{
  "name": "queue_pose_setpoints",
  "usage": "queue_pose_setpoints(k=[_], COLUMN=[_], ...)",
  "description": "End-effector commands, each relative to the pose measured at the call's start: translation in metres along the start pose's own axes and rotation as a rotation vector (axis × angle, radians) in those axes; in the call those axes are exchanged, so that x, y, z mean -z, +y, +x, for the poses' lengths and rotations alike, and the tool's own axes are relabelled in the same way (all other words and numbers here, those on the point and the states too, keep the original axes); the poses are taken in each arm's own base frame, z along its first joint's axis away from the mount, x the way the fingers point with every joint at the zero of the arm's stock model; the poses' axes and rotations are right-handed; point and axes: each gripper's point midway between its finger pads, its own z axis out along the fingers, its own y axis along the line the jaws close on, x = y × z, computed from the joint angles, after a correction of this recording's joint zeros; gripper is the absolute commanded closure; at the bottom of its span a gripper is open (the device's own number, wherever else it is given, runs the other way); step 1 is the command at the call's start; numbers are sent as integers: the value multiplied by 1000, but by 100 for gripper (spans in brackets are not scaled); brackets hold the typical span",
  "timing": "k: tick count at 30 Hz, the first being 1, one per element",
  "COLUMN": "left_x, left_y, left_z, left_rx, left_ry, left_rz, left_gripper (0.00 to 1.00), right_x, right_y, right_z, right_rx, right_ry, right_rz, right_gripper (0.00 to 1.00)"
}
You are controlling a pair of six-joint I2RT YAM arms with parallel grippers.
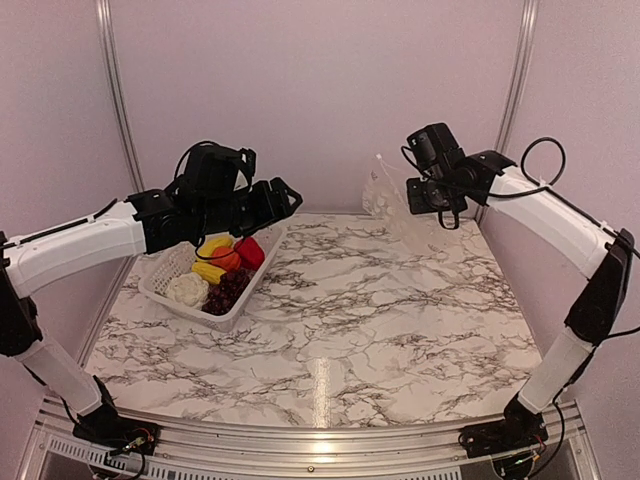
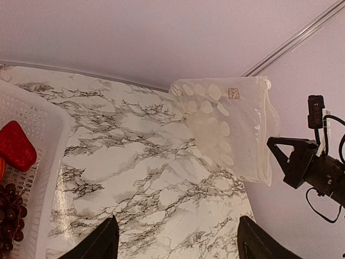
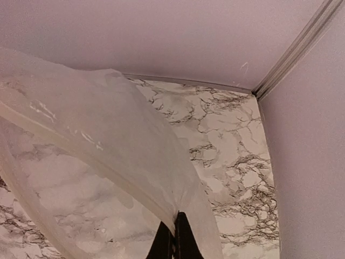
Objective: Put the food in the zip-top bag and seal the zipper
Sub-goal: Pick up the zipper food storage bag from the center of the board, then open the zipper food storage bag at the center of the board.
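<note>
While both arms reached out from their bases at the near edge of the marble table, you had no food in either gripper.

Nearest, on the left half of the table, lay the white perforated basket, and all the food was inside it. The cauliflower sat at its near end, with the grape bunch just beside it to the right. One yellow piece and the orange round fruit lay in the middle. The second yellow piece and the red pepper lay toward the far end.

Above that far end hovered your left gripper, its jaws spread wide and empty, pointing across the table. In the left wrist view its two dark fingers framed bare marble, with the basket wall, the red pepper and the grapes at the left edge.

Farthest, at the rear right of the table near the back wall, your right gripper had its jaws pinched tight on one edge of the zip-top bag. It held the bag up, and the bag hung on the gripper's left, well apart from the basket. Whether the bag's lower edge touched the marble could not be told. The left wrist view showed pale oval prints and a small label on the clear film. In the right wrist view the zipper ran as a pale strip slanting down from the left to the clamped fingertips.
</note>
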Motion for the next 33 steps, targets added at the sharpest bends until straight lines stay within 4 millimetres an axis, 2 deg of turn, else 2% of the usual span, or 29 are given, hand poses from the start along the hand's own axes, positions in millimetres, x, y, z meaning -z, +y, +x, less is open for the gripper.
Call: queue_pose_setpoints(k=[1,4,6,8,11,15,25,33], left_x=[-5,-9,-14,-19,-31,-47,-75,-101], left_y=[3,5,9,12,17,21,38,46], left_z=[13,22,30,33,46,65,95,96], left_rx=[-23,-36,-34,-34,-30,-17,3,-68], left_ry=[56,94,129,152,196,262,346,329], left_rz=[-8,-14,-34,-56,-76,-75,-124,-155], left_gripper=[23,25,28,28,30,35,38,34], right_x=[-8,-16,-12,-8,-4,0,19,44], right_y=[69,122,151,169,183,194,192,194], right_z=[37,83,100,104,101,95,76,65], right_rx=[-48,-62,-56,-51,-60,-76,-122,-159], right_ry=[107,229,277,286,281,278,244,262], right_rz=[-318,-527,-637,-686,-725,-756,-799,-872], right_gripper=[100,100,100,100,100,100,100,100])
